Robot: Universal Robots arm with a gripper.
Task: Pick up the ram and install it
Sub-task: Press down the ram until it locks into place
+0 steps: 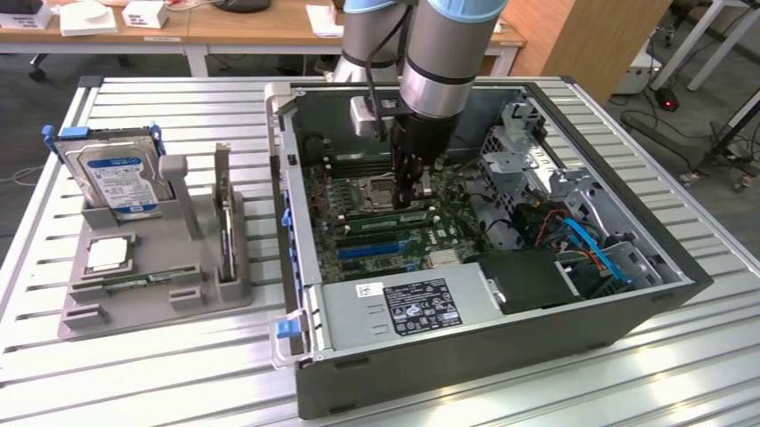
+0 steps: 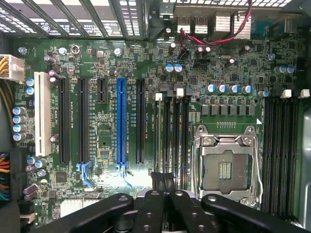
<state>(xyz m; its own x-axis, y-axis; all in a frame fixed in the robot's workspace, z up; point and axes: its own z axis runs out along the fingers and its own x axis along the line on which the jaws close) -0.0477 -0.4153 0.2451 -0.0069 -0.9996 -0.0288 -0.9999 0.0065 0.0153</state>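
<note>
The ram (image 1: 386, 217), a narrow green stick with black chips, stands on edge in a memory slot of the motherboard inside the open computer case (image 1: 665, 267). It is just beside the CPU socket (image 1: 377, 189). My gripper (image 1: 411, 197) reaches straight down into the case, its fingers drawn together on the stick's upper edge. In the wrist view the ram (image 2: 158, 141) shows edge-on as a thin green strip in the slot nearest the expansion slots. The gripper (image 2: 164, 180) is shut over its near part, and the CPU socket (image 2: 226, 167) lies to one side.
A grey holder (image 1: 142, 302) at the exterior view's left carries the blue-labelled hard drive (image 1: 119, 173), an upright dark card (image 1: 222, 213) and a square chip (image 1: 107, 253). Inside the case are the power supply (image 1: 404, 298), a drive cage (image 1: 522, 156) and blue cables (image 1: 594, 249).
</note>
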